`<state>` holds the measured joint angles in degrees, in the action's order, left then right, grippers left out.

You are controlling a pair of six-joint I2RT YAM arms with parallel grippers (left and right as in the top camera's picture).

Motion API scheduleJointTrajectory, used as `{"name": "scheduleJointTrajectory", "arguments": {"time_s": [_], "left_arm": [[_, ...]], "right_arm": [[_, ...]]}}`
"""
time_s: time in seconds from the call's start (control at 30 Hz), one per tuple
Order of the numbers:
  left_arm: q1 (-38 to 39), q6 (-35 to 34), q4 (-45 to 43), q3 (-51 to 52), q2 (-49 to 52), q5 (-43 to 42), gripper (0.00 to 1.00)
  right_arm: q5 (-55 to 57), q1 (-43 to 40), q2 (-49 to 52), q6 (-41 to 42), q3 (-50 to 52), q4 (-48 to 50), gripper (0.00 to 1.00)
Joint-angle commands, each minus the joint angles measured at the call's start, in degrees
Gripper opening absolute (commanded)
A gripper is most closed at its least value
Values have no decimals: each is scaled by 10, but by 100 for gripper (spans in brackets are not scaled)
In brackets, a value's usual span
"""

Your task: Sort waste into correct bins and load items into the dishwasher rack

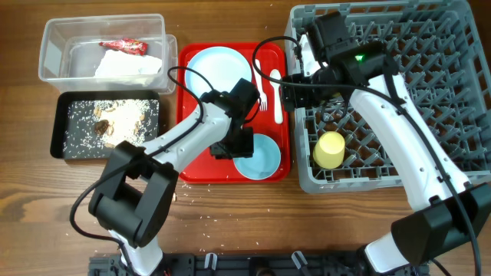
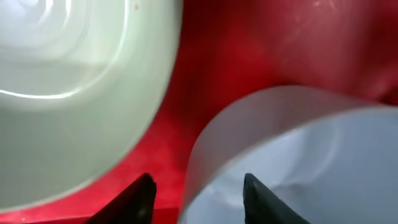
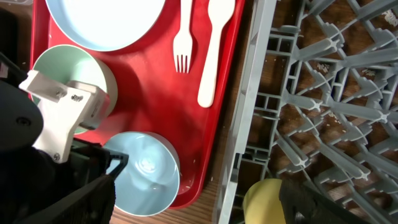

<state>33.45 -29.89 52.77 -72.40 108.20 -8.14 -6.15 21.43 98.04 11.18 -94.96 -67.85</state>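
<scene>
My left gripper (image 1: 236,144) (image 2: 199,196) is open and straddles the rim of a pale blue bowl (image 1: 259,157) (image 2: 298,162) (image 3: 144,173) on the red tray, with one finger inside the bowl. A pale green bowl (image 2: 74,81) (image 3: 62,68) sits beside it, mostly hidden under the arm from overhead. A blue plate (image 1: 219,65), a white fork (image 1: 261,96) and a spoon (image 1: 276,90) lie on the tray. My right gripper (image 1: 295,86) (image 3: 199,205) is open and empty above the left edge of the grey rack (image 1: 360,186). A yellow cup (image 1: 330,149) (image 3: 267,199) lies in the rack.
The clear tub (image 1: 54,46) at the back left holds the red wrapper (image 1: 123,47) and the white napkin (image 1: 126,67). The black tray (image 1: 60,126) in front of it holds food scraps (image 1: 107,123). The red tray (image 1: 196,172) lies between the bins and the rack.
</scene>
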Motion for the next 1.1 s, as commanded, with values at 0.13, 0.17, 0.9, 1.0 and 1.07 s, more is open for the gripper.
{"name": "scheduleJointTrajectory", "arguments": {"time_s": [0.13, 0.17, 0.9, 1.0, 1.07], "left_arm": [[11, -8, -42, 30, -4, -14, 4], [10, -8, -42, 30, -4, -19, 4], [-76, -28, -136, 23, -56, -77, 4], [-96, -36, -136, 22, -64, -106, 4], [-110, -36, -136, 22, -76, -128, 4]], "right_arm": [[2, -1, -7, -8, 1, 1, 86], [2, -1, -7, -7, 1, 1, 86], [-45, -1, -3, 30, 34, 58, 85], [-61, -1, -2, 40, 64, 80, 80], [-62, -1, 0, 40, 78, 90, 76]]}}
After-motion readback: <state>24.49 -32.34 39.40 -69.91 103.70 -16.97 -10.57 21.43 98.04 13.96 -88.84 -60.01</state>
